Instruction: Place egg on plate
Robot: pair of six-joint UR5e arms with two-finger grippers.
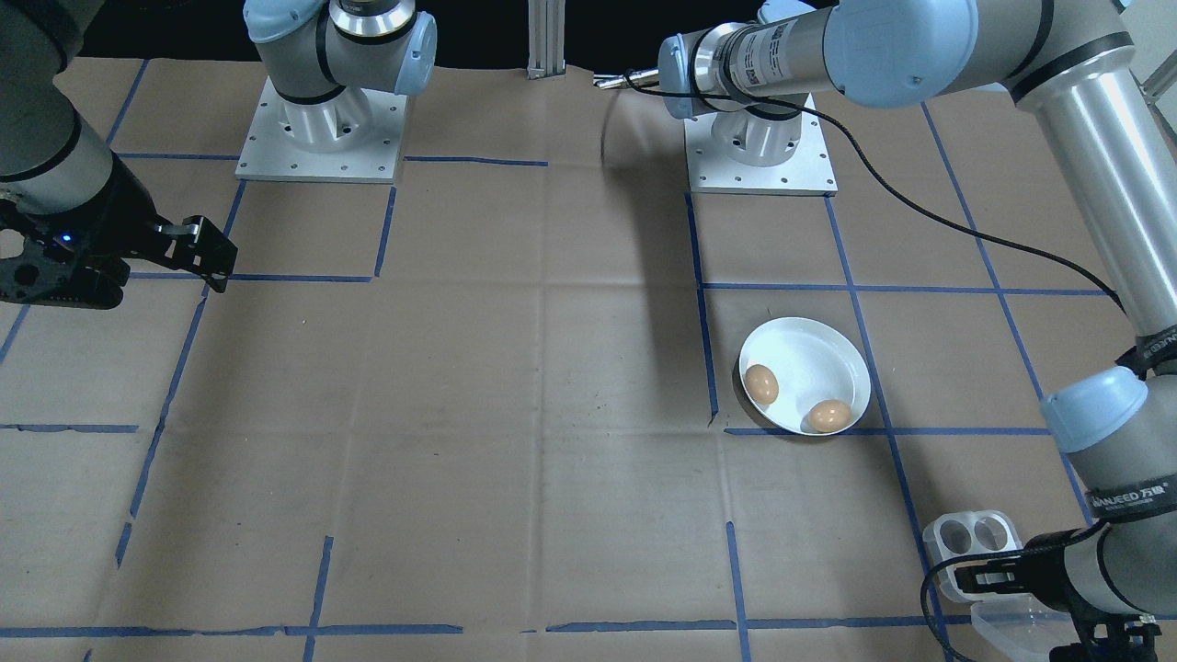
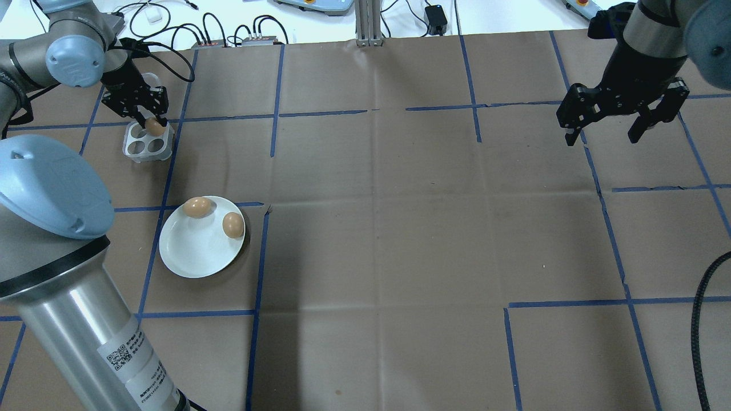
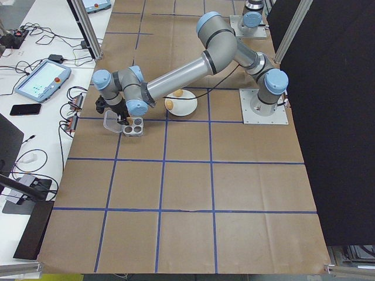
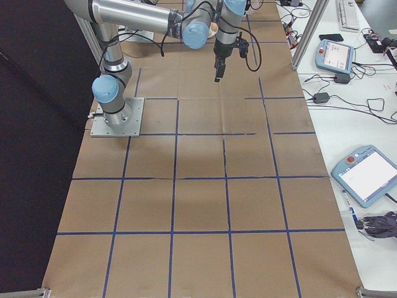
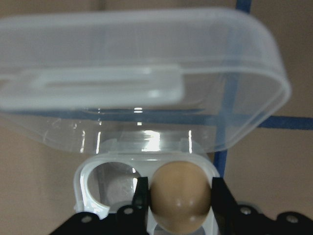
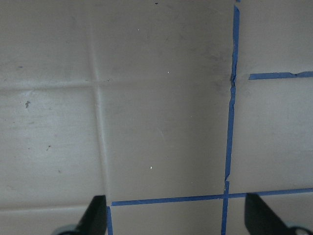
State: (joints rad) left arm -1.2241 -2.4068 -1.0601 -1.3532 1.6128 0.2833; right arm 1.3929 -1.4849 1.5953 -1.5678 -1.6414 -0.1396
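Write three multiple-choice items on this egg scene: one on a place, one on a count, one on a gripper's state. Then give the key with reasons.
1. Where is the round white plate?
A. beside the robot's right arm
B. on the robot's left side of the table
C. inside the clear plastic egg box

2. How many brown eggs lie on the plate?
A. none
B. two
C. four

3. The left gripper is
A. shut on a brown egg
B. open above the plate
C. out of view

Key: 1 B, the plate lies on the overhead view's left; 2 B, two eggs show; 3 A, the fingers flank the egg at the box.
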